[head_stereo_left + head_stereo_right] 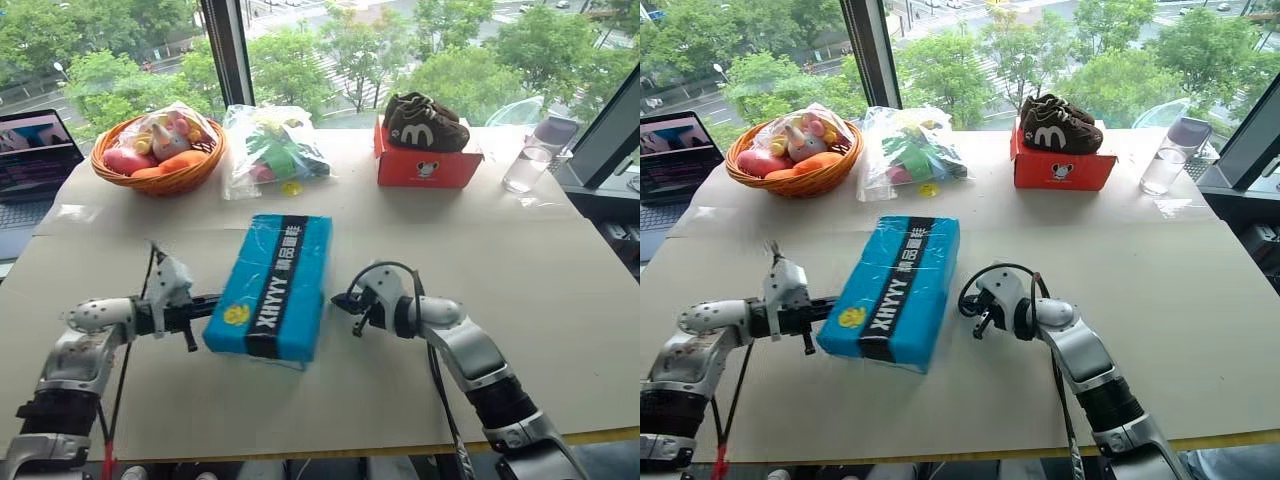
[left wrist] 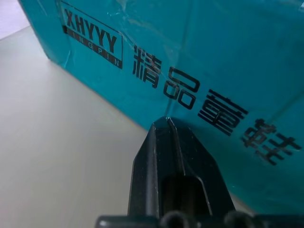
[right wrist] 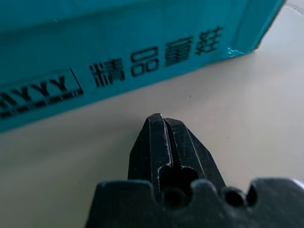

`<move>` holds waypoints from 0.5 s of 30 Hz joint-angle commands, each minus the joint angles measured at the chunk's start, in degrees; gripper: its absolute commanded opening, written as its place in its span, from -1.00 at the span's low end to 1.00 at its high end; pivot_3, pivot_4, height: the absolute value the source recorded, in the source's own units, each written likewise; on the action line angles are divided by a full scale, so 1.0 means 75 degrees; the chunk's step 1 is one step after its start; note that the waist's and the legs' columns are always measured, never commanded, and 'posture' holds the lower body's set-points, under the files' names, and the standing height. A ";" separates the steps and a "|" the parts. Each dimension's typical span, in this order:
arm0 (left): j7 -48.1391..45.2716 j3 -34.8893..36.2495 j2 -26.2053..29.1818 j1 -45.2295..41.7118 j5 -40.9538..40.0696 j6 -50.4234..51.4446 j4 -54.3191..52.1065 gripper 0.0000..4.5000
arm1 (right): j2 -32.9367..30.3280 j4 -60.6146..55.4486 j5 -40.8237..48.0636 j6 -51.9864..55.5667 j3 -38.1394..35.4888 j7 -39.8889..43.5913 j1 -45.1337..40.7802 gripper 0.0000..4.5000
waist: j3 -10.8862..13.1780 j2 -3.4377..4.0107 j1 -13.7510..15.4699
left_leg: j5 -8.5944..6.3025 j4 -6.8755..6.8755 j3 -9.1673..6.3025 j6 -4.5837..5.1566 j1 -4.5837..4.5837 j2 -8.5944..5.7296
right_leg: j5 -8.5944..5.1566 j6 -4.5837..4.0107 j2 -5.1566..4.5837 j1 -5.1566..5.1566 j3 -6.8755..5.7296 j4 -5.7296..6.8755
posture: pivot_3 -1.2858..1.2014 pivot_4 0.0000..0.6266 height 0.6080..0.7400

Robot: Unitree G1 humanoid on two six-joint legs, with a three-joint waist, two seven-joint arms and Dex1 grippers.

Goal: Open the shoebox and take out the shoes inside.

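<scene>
The shoebox (image 1: pixel 270 287), lid closed, lies near the middle of the bench (image 1: pixel 520 290), its black lettered band running lengthwise and a yellow sticker (image 1: pixel 236 315) near my end. My left fingers (image 1: pixel 197 312) are pressed together, holding nothing, tips at the box's left side wall. My right fingers (image 1: pixel 343 305) are likewise closed and empty, pointing at the right side wall, just apart from it. Along the far edge of the bench: a wicker basket (image 1: pixel 160 150) of toys, a clear bag (image 1: pixel 272 150), dark brown shoes (image 1: pixel 425 123) on a red-orange box (image 1: pixel 428 165), and a glass (image 1: pixel 524 169).
</scene>
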 commanded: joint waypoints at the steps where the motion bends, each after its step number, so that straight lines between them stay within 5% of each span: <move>1: 0.0086 -0.0303 -0.0281 -0.0238 -0.0084 0.0145 -0.0645 -1.00 | -0.0123 -0.0105 0.0062 0.0042 -0.0432 -0.0127 -0.0141 -0.99 | 0.0000 0.0000 0.0003 | 0.0000 0.0004 0.0000 0.0000 0.0000 0.0000 | 0.0001 0.0000 0.0000 0.0002 0.0000 0.0001 | 0.03 -0.52 1.00; 7: 0.0448 -0.0627 -0.0968 -0.0569 0.0053 0.0156 -0.0571 -1.00 | -0.0742 0.0027 0.0094 -0.0009 -0.1012 -0.0062 -0.0087 -0.99 | 0.0000 0.0000 0.0000 | 0.0000 0.0014 0.0001 0.0000 -0.0001 -0.0002 | 0.0004 -0.0001 0.0000 0.0005 0.0000 0.0005 | 0.03 -0.52 1.00; 15: 0.0513 -0.0365 -0.0855 -0.0038 0.0029 -0.0061 -0.0761 -1.00 | -0.1207 0.0021 0.0190 -0.0028 -0.1275 0.0106 0.0123 -0.99 | -0.0001 -0.0001 -0.0068 | 0.0000 0.0020 0.0005 0.0001 0.0003 -0.0002 | 0.0007 -0.0002 0.0000 0.0008 0.0004 0.0009 | 0.03 -0.52 1.00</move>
